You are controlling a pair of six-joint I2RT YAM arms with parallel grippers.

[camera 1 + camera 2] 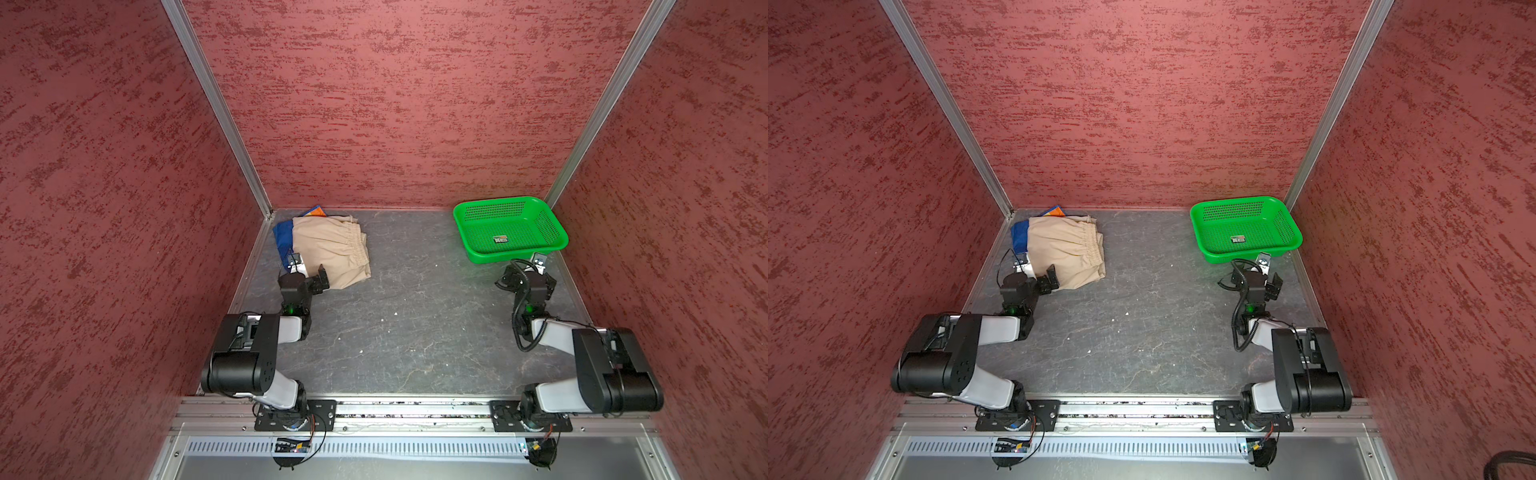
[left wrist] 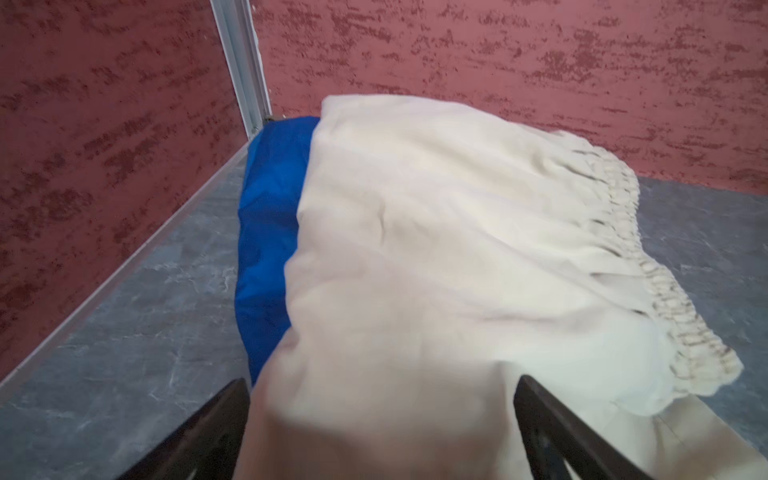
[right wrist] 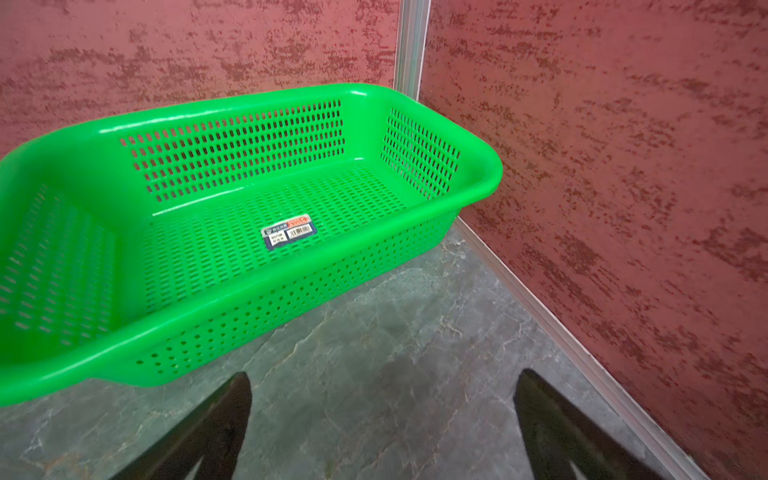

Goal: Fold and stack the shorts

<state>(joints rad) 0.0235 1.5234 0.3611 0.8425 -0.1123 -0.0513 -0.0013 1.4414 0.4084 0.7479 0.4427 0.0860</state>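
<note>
The beige shorts (image 1: 332, 249) lie on the striped shorts (image 1: 283, 237) at the table's (image 1: 415, 332) far-left corner, long axis roughly near-to-far. The left gripper (image 1: 307, 272), the nearer one, stands wide open at their near edge, cloth between its jaws, unclamped. The right gripper (image 3: 382, 382) is wide open, empty, well apart.

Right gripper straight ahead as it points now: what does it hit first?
Most likely the near wall of the green basket, just ahead of the open right gripper; only bare table between. Height unclear.

Left pincer (image 2: 382, 378) and right pincer (image 3: 384, 374) gape (arms folded).
</note>
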